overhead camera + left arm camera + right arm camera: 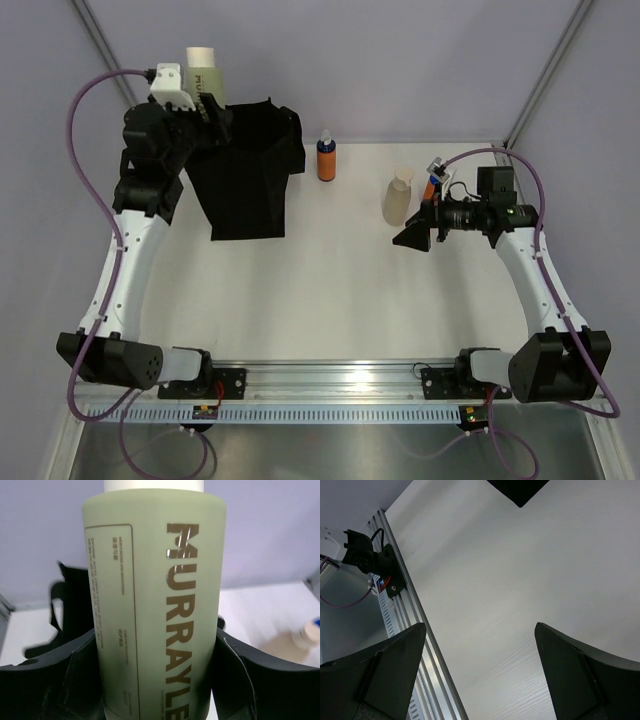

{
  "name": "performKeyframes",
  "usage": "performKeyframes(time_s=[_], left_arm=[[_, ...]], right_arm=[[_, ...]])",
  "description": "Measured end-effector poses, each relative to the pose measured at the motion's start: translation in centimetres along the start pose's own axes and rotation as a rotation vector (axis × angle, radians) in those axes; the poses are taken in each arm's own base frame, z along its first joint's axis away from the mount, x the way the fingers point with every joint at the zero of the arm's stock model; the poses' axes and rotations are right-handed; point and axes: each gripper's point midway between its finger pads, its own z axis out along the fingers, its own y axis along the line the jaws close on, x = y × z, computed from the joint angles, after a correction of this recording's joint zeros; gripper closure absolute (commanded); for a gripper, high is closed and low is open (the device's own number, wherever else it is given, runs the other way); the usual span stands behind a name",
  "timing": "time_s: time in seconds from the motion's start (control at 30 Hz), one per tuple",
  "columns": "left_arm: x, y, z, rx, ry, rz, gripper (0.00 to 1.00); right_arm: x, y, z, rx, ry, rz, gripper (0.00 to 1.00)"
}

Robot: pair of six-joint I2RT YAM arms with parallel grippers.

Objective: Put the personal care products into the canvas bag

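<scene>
- The olive-green bottle (155, 605) with its cream cap (200, 55) sits between the fingers of the left gripper (207, 108). It is about upright with the cap uppermost. Its long axis runs up and down across the jaws, and the gold lettering runs along its length.
- The left gripper is clenched on the bottle's sides and holds it clear of the desk (330, 290) at the far left corner.
- The black canvas bag (245, 180) stands on the desk just beside and below that gripper, on its right, with its mouth open upward.
- An orange bottle with a blue top (326, 155) stands upright well to the right of the left gripper, beyond the bag.
- The beige pump bottle (398, 198) stands just beside the tips of the right gripper (415, 235).
- A second orange bottle (434, 183) lies behind the right gripper, close to the wrist; I cannot tell how it lies.
- The right gripper is released, with its jaws spread wide over bare desk and nothing between them.
</scene>
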Motion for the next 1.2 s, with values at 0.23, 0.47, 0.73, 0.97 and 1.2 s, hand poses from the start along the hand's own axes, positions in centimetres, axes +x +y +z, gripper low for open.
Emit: performKeyframes(time_s=[0.23,0.47,0.73,0.97,1.2], left_arm=[[-1.8,3.4,5.8,-0.088,-0.046,-0.031,1.0],[8.0,6.6,11.3,-0.158,0.186,-0.049,1.0],[9.9,8.6,11.8,-0.193,0.227,-0.045,1.0],[12.1,8.5,9.6,-0.185,0.265,-0.058,1.0],[12.7,8.2,7.8,-0.189,0.317,-0.041,0.96]], right_arm=[[-0.2,-0.1,0.1,-0.027,-0.015,-0.032,0.0],[-0.2,-0.5,0.1,-0.023,-0.016,-0.045,0.0],[-0.2,-0.5,0.0,-0.025,-0.02,-0.047,0.01],[-0.2,-0.5,0.0,-0.025,-0.02,-0.048,0.0],[-0.2,-0.5,0.0,-0.029,-0.02,-0.045,0.0]])
